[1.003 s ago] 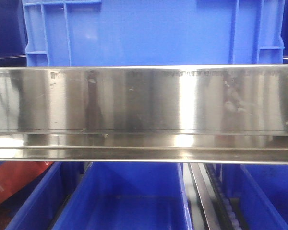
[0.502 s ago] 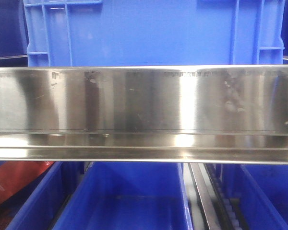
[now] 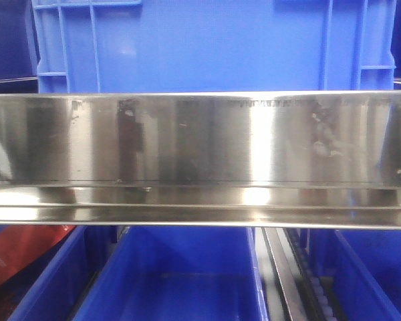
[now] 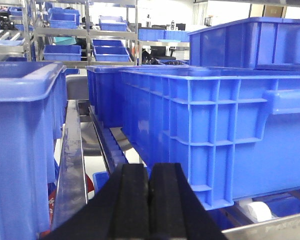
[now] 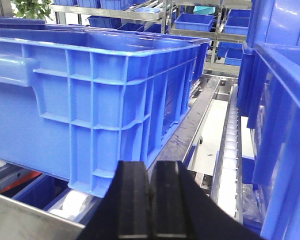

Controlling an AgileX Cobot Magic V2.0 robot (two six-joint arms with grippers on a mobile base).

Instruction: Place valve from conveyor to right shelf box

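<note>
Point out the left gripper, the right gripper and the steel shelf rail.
left gripper (image 4: 149, 200), left wrist view, seam between closed pads.
right gripper (image 5: 151, 200), right wrist view, seam between closed pads.
steel shelf rail (image 3: 200, 144), front view, brushed face.

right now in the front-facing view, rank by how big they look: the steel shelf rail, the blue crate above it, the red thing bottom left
1. Steel shelf rail, spanning the full width.
2. Blue crate above it; cropped at the top, so its real size is unsure.
3. Red thing, only a corner showing.

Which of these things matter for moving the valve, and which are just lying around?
For the job: left end effector and right end effector, both shut and empty; blue crate. No valve or conveyor is visible.

Lying about: steel shelf rail, roller track, red object.
</note>
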